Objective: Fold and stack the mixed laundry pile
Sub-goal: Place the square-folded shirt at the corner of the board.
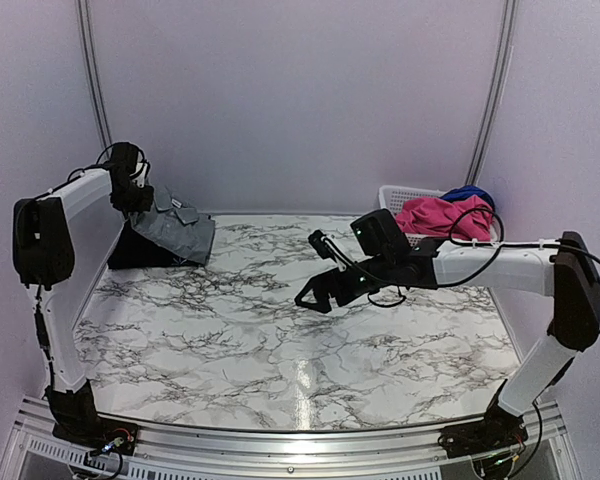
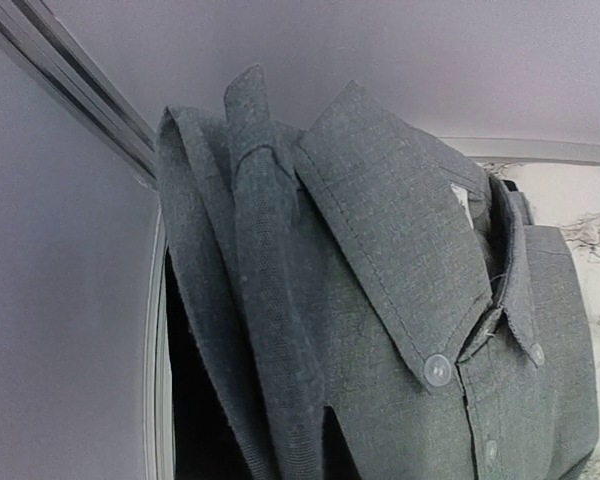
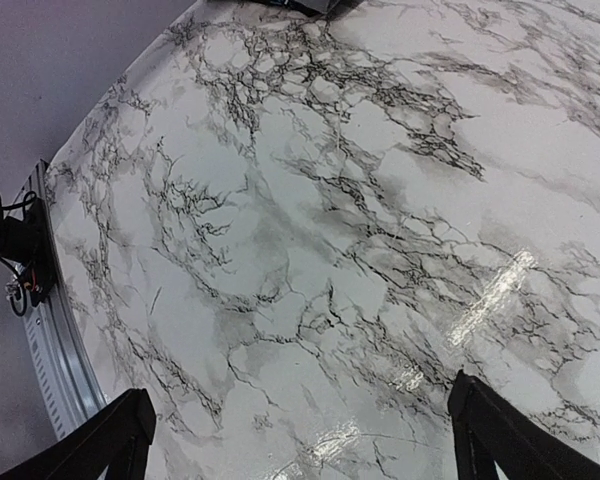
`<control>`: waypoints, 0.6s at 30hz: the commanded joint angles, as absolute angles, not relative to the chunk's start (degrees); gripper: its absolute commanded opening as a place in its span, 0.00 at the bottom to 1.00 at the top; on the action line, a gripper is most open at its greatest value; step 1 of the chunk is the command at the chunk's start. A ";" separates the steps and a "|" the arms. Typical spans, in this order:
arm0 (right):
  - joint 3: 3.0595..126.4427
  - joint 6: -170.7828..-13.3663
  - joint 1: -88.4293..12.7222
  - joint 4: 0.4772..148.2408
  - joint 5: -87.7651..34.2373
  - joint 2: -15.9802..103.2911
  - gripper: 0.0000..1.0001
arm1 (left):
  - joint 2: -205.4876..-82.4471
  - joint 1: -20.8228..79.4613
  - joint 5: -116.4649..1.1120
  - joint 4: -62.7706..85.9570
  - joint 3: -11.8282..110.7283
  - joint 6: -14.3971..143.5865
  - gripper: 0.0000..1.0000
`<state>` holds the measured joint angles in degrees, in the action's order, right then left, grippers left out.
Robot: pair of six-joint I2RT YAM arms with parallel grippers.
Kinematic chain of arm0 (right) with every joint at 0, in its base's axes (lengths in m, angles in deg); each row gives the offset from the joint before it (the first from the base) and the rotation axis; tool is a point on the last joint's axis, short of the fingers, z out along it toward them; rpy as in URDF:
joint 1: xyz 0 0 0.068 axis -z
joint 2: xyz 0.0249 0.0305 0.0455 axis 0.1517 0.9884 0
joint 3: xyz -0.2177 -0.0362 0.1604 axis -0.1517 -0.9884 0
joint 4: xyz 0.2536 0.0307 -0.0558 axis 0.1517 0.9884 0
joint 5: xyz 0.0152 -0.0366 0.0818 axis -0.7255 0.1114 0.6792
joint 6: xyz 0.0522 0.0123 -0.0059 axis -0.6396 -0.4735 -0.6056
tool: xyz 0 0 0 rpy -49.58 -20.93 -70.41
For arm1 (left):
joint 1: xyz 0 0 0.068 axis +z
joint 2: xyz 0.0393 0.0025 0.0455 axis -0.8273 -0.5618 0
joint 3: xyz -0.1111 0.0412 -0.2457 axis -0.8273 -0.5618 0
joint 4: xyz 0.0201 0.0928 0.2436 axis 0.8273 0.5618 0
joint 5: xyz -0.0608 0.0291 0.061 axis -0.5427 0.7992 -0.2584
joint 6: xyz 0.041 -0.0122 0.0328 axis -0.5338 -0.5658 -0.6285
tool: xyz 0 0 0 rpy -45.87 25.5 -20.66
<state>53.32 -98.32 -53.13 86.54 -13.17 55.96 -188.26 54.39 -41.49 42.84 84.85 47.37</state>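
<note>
My right fingers (image 3: pixel 105 440) are spread wide over the marble tabletop (image 1: pixel 280 345) holding nothing, farther back my left fingers (image 1: pixel 140 197) pinch the grey garment (image 2: pixel 380 300) above the black cloth (image 1: pixel 135 256) in the left corner, and a pink piece (image 1: pixel 435 215) and a blue piece (image 1: pixel 468 193) sit in the far-right white basket (image 1: pixel 394 193).

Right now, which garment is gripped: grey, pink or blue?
The grey buttoned shirt, shut in the left gripper; the bright pink piece and blue piece lie in the white lattice basket.
</note>
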 commanded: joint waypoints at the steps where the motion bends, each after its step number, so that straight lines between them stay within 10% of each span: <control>1: 56.47 -96.53 -51.68 89.62 -12.20 56.23 0.98 | -192.07 57.14 -42.09 39.30 87.10 44.14 0.00; 14: 56.65 -94.99 -49.95 92.82 -12.09 55.21 0.99 | -200.08 61.45 -36.38 36.52 88.76 42.40 0.03; 16: 56.53 -94.94 -49.80 92.96 -12.33 54.84 0.98 | -200.55 61.39 -33.51 37.44 89.24 42.05 0.16; 18: 56.53 -94.99 -49.34 93.01 -12.31 54.42 0.99 | -200.23 61.38 -27.79 38.31 89.00 43.55 0.50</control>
<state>54.68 -95.70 -50.48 91.89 -12.38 55.96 -200.15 60.68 -38.06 39.41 86.71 43.34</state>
